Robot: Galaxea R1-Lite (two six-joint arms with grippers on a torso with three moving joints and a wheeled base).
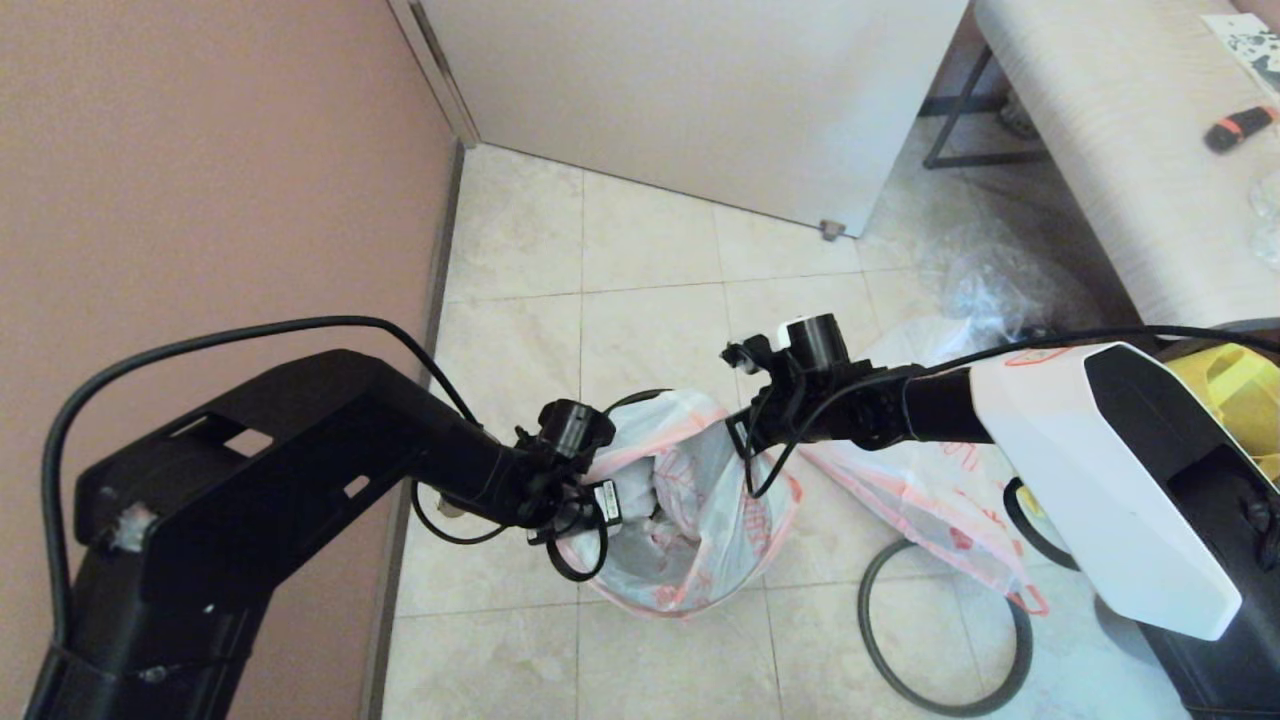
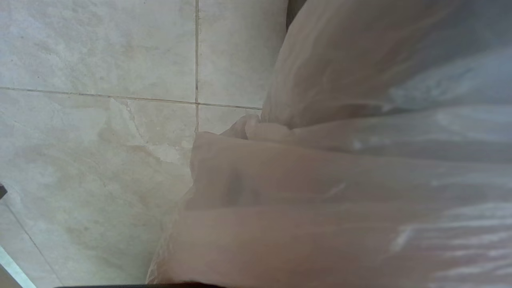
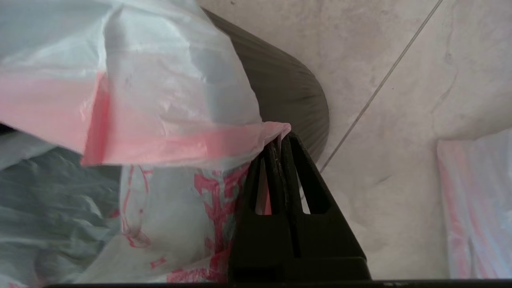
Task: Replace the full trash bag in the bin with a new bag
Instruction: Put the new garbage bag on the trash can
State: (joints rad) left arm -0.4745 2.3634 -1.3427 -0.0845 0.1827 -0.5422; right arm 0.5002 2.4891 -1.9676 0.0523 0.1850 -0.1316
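The new bag (image 1: 690,520), thin white plastic with a pink rim band and red print, lines the bin (image 3: 288,88) and drapes over its outside. In the head view it hides nearly all of the black pail. No bottle shows inside it. My right gripper (image 3: 280,140) is shut on the bag's pink rim at the bin's right side (image 1: 755,440). My left gripper (image 1: 590,490) is at the bag's left rim, and plastic (image 2: 340,192) covers its wrist view. A second white bag, which I take for the full trash bag (image 1: 920,500), lies on the floor to the right, partly behind my right arm.
A dark grey hoop (image 1: 866,610) lies on the tiles right of the bin. A clear crinkly bag (image 1: 985,290) sits farther back. A yellow fabric bag (image 1: 1225,385) is at the right edge, in front of a bench's near end. A wall (image 1: 200,150) stands close on the left.
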